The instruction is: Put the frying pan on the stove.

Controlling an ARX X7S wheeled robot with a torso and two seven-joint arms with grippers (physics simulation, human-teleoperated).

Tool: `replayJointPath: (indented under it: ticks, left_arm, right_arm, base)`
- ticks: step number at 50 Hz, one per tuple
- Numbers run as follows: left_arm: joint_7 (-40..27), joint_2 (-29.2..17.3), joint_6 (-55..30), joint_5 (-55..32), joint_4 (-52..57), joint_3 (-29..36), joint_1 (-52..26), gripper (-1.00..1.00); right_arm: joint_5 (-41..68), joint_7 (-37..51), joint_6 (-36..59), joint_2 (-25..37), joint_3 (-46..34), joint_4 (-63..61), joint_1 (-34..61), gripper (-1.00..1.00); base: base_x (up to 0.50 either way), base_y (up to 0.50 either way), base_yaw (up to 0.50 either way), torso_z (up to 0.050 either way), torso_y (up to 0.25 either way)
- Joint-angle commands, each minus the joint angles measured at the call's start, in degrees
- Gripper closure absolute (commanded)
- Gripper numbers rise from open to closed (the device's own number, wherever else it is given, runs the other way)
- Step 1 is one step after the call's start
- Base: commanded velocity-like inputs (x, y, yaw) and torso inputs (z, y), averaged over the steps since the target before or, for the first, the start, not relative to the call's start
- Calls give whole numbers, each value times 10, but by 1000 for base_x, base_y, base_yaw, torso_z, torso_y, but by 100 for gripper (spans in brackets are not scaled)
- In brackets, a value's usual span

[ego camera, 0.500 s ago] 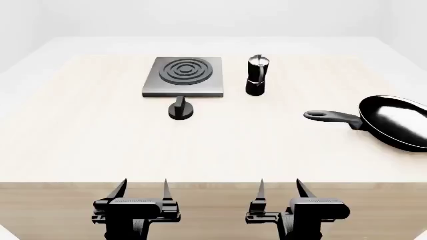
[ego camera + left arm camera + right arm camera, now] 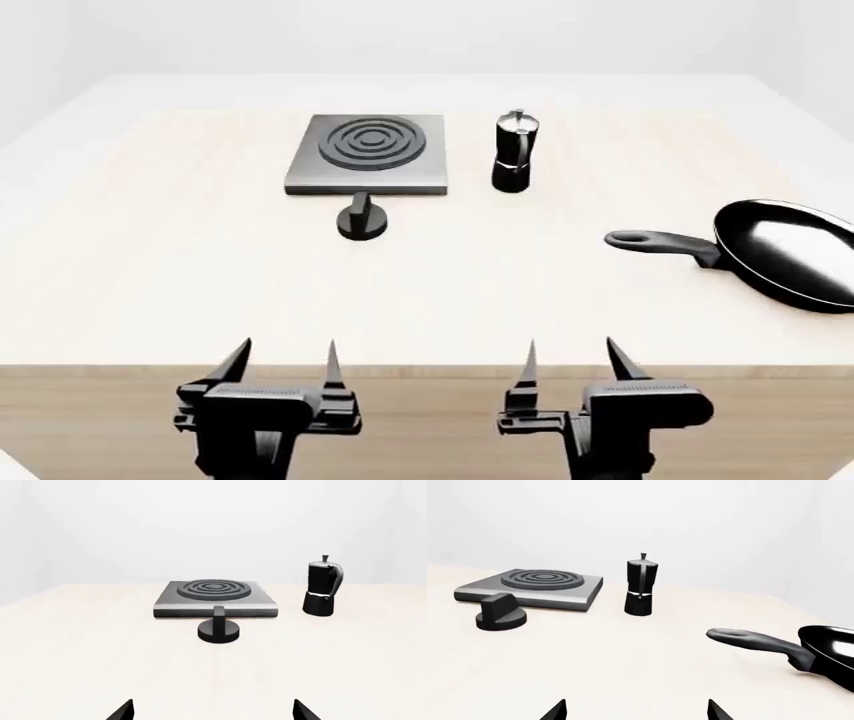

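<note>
While both arms hang low at the near edge of the table (image 2: 160,300), the left gripper (image 2: 284,365) and the right gripper (image 2: 574,360) each hold their two pointed fingers spread apart with nothing between them, tips pointing toward the far side. Farther in and off to the right, well apart from both grippers, the frying pan (image 2: 790,262) lies flat on the pale wooden surface, its glossy black bowl partly cut off by the right edge of the head view. Its long handle (image 2: 661,243) points left toward the middle of the table, and the handle's end sits beyond and somewhat right of the right gripper; in the right wrist view the same handle (image 2: 757,641) shows ahead of the fingertips and off to the right side, with the pan's bowl (image 2: 830,655) beyond it at the frame's edge. Farther back, roughly ahead of the left gripper, a small black round knob (image 2: 362,219) rests just in front of the stove (image 2: 370,153), close to its near edge. The stove is a flat grey square plate with a dark ringed burner, and nothing lies on it. Just to its right, apart from it, a black-and-silver moka pot (image 2: 514,152) stands upright, well behind the pan's handle.
</note>
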Motion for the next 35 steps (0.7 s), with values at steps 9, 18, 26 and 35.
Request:
replayJointPath:
  ticks: [9,18,26,35]
  left_arm:
    - [-18,-15,-25,-31,62,6,0,-100]
    - [-25,-20,-13,-34,57,14,9,-100]
    - [-32,-27,-12,-47,65,11,13,-100]
    - [-33,-38,-10,-50,59,19,16,-100]
  right_arm:
    - [13,15,37,22,-8,-79,0,-100]
    - [22,22,35,29,-9,-89,-9,-100]
    - [31,27,26,33,-13,-83,-16,-100]
    - [40,29,28,39,-16,-82,-16,-100]
  base:
    - [149,0,0,0,0]
    - [196,0,0,0,0]
    - [211,0,0,0,0]
    - [215,0,0,0,0]
